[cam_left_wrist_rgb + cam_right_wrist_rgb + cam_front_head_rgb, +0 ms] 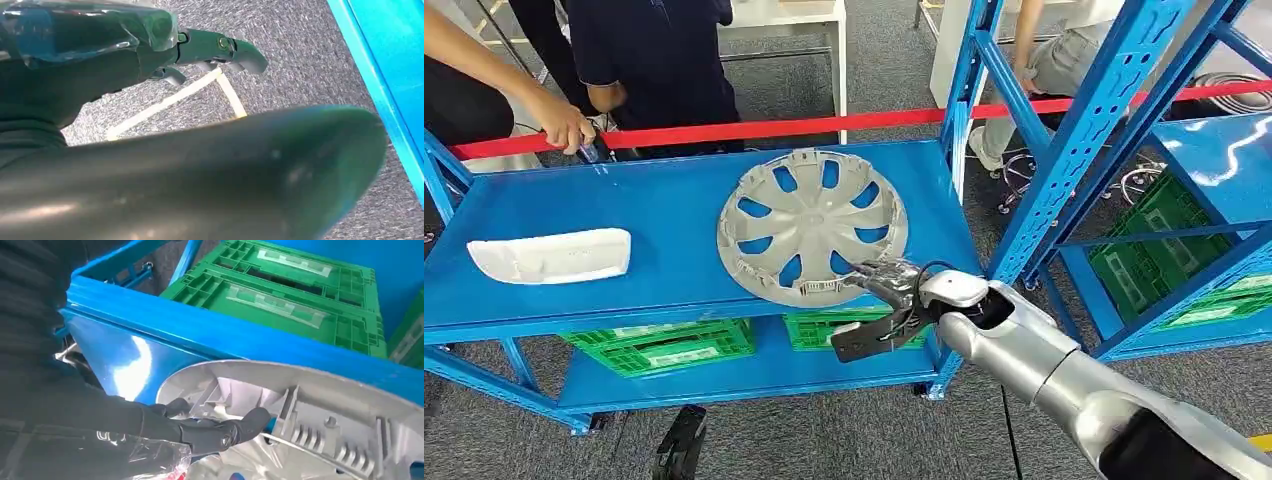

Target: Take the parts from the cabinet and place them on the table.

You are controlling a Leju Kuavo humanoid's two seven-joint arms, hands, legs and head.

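A grey hubcap [812, 225] lies inner face up on the blue table [664, 195], its near rim slightly over the front edge. My right hand [889, 305] is at that near rim. Its dark fingers [225, 430] reach over the rim onto the ribbed inside of the hubcap [320, 410], while the thumb [859, 343] hangs apart below the table's edge. A white moulded part [552, 256] lies on the table at the left. My left hand [215, 50] hangs low over grey carpet, fingers apart, holding nothing; the head view has it as a dark shape [682, 445].
Green crates [664, 345] sit on the table's lower shelf [300, 285]. A blue rack [1104, 130] with more green crates stands at the right. Behind a red bar [824, 125] stand people; one person's hand [564, 125] rests at the table's far edge.
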